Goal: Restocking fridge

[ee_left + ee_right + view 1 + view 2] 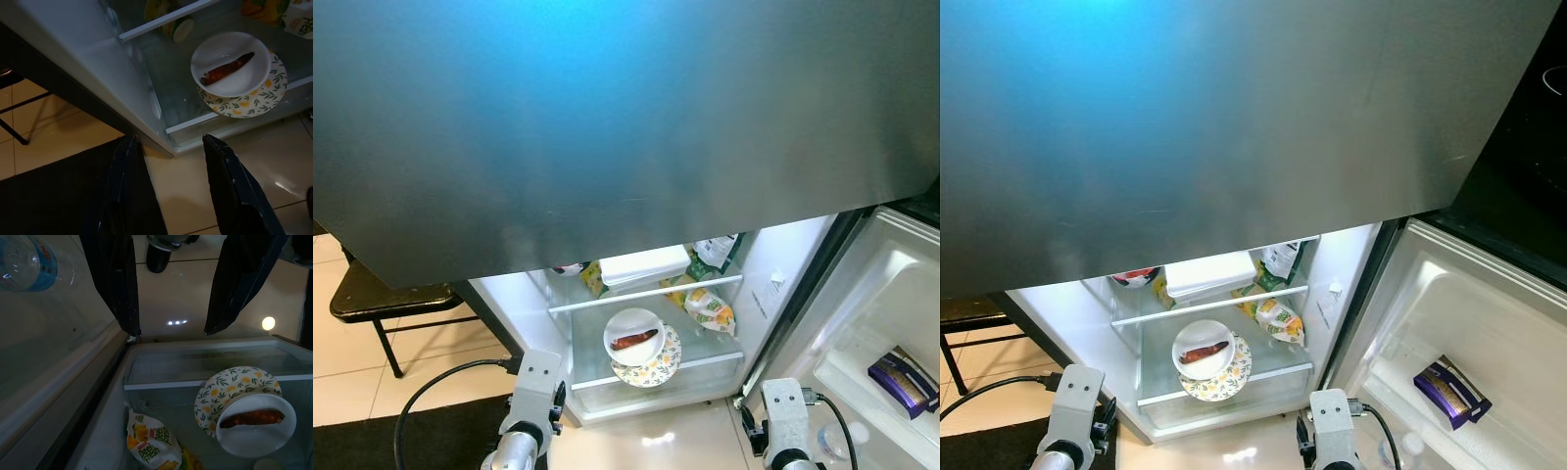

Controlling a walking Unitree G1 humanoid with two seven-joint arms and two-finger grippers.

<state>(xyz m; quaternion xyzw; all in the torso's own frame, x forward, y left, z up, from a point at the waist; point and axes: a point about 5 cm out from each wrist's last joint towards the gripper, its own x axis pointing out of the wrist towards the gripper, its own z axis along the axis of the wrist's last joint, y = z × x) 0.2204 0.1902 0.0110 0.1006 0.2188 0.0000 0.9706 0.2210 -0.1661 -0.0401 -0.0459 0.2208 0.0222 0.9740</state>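
Observation:
The lower fridge compartment point(759, 284) stands open and lit. On its glass shelf a white bowl point(633, 333) holding a reddish sausage point(634, 341) rests on a flowered plate point(658, 370). Beside it lies a snack bag point(710, 309), and a white box point(644, 264) sits on the shelf above. My left gripper point(170, 139) hangs open over the floor in front of the fridge's left lower corner, nothing between its fingers. My right gripper point(171, 332) is open too, low in front of the compartment. Both arms point(530, 406) show at the bottom of the head views.
A large grey upper door point(607, 127) fills the top of the head views. The open fridge door point(862, 323) at the right carries a purple package point(901, 380) and a water bottle point(29, 259). A black chair point(382, 294) and dark mat point(411, 431) lie at the left.

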